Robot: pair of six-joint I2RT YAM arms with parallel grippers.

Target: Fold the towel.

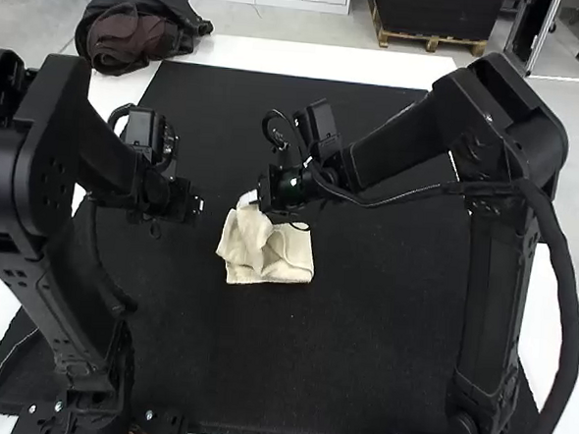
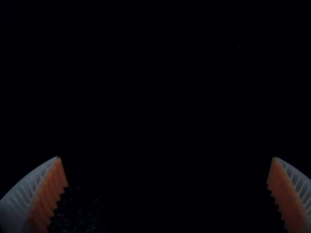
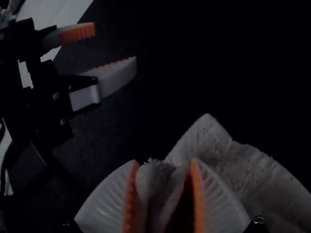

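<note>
Along the near edge of a black mat (image 1: 290,374), the bases of two robot arms stand apart, the left arm (image 1: 51,173) at the left and the right arm (image 1: 492,288) at the right. Beyond them, near the middle, a cream towel (image 1: 289,262) lies in a small, rumpled heap, its near part low on the mat and its far left part gathered upward. At that raised part, the right gripper (image 1: 254,197) has its white ribbed fingers closed on a pinch of the fabric, the rest spilling out beside them. Just left of the towel and apart from it, the left gripper (image 1: 200,205) is open over the mat, its fingers wide apart with nothing between them. Far off, the white table (image 1: 328,61) borders the mat, and a dark bundle (image 1: 134,26) sits at the far left corner.
</note>
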